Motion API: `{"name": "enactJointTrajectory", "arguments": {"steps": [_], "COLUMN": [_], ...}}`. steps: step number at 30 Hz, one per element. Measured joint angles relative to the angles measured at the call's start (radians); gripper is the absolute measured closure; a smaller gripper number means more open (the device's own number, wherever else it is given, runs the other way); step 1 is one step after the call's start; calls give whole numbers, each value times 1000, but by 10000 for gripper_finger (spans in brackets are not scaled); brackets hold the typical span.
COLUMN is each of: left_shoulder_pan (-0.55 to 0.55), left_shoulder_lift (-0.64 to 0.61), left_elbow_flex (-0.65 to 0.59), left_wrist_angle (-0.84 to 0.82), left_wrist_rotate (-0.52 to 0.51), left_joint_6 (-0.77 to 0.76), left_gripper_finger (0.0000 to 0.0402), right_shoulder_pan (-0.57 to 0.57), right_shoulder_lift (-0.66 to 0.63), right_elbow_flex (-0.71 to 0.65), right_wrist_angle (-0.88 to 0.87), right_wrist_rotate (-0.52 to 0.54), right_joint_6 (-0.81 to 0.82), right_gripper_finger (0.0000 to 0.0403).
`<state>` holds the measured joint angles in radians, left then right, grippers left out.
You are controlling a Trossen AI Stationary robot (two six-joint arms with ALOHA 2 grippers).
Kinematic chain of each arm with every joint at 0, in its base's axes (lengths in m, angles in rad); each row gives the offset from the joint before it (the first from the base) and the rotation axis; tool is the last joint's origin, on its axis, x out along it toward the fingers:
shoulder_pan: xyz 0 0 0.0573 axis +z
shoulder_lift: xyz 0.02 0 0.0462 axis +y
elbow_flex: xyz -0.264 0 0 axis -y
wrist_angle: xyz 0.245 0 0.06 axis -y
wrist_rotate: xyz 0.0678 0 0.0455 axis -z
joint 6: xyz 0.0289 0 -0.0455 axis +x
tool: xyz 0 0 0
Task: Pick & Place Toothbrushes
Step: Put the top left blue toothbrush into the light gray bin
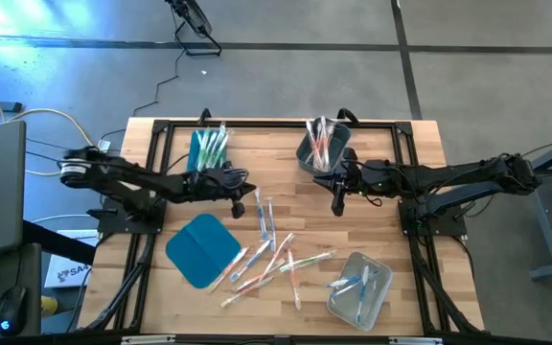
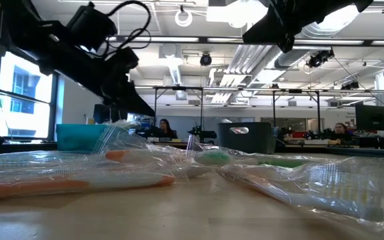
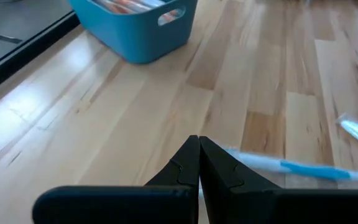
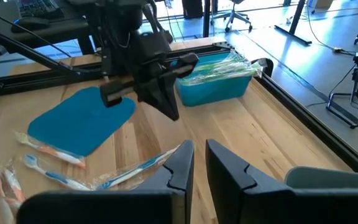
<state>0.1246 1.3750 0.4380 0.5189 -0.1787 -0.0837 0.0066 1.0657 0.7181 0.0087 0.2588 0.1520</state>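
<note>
Thin pale toothbrushes (image 1: 276,257) with blue, orange and green parts lie scattered at the table's (image 1: 420,163) six o'clock; left fingers (image 3: 199,163) together, right fingers (image 4: 219,163) slightly apart, empty.

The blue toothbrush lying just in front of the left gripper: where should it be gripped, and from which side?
Grip the blue toothbrush at mid-handle, coming straight down from above. It lies flat on the table, slim and wrapped, so jaws set across its narrow width would probably hold it best.
</note>
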Motion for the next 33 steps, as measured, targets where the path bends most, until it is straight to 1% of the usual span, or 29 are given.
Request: {"name": "enactJointTrajectory", "arguments": {"steps": [3,7,15,23,33], "left_shoulder_pan": [0,0,0,0,0], "left_shoulder_lift": [63,142,252,280,278], "left_elbow_flex": [44,114,245,256,258], "left_wrist_angle": [4,-31,-278,-303,-452], "left_wrist_rotate": [-2,-28,-133,-147,-144], "left_joint_6": [0,-1,-62,-90,-233], "left_gripper_finger": [401,401,401,401,401], "right_shoulder_pan": [0,0,0,0,0], "right_shoulder_lift": [0,0,0,0,0], "right_elbow_flex": [0,0,0,0,0], "right_wrist_angle": [-4,-6,-20,-25,-29], "right_wrist_rotate": [0,0,0,0,1], "right_joint_6": [0,0,0,0,0], "right_gripper_finger": [369,369,369,369,369]}}
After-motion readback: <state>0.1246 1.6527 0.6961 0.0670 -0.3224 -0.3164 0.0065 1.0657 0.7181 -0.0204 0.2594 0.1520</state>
